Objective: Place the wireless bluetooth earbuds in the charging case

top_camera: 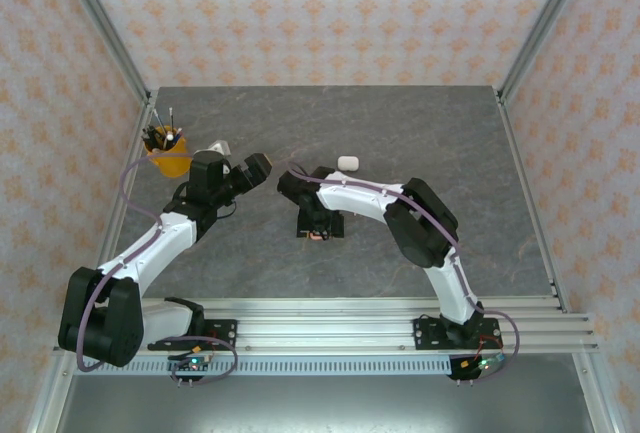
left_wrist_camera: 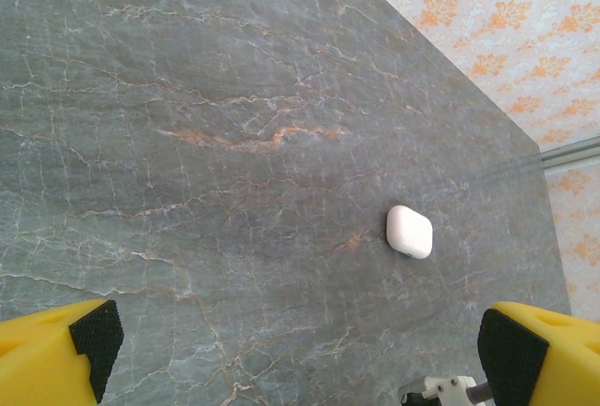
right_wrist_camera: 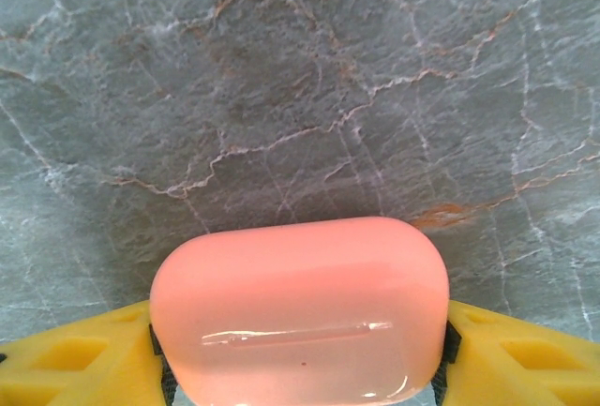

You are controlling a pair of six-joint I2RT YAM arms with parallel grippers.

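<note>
A coral-pink charging case (right_wrist_camera: 300,308) with its lid closed sits between the yellow fingers (right_wrist_camera: 66,359) of my right gripper (right_wrist_camera: 300,368), which is shut on it just above the table. From above, this gripper (top_camera: 318,231) points down at mid-table with a bit of pink below it. A closed white charging case (top_camera: 347,163) lies on the table behind it, also seen as a white case (left_wrist_camera: 410,232) in the left wrist view. My left gripper (left_wrist_camera: 300,354) hangs wide open and empty above the table, short of that case; from above, the left gripper (top_camera: 258,168) sits left of centre. The earbuds are out of view.
An orange cup of pens (top_camera: 167,153) stands at the far left next to a small clear object (top_camera: 218,147). The grey marble table (top_camera: 430,133) is bounded by metal frame posts and patterned walls. A white part of the right arm (left_wrist_camera: 441,389) shows low in the left wrist view.
</note>
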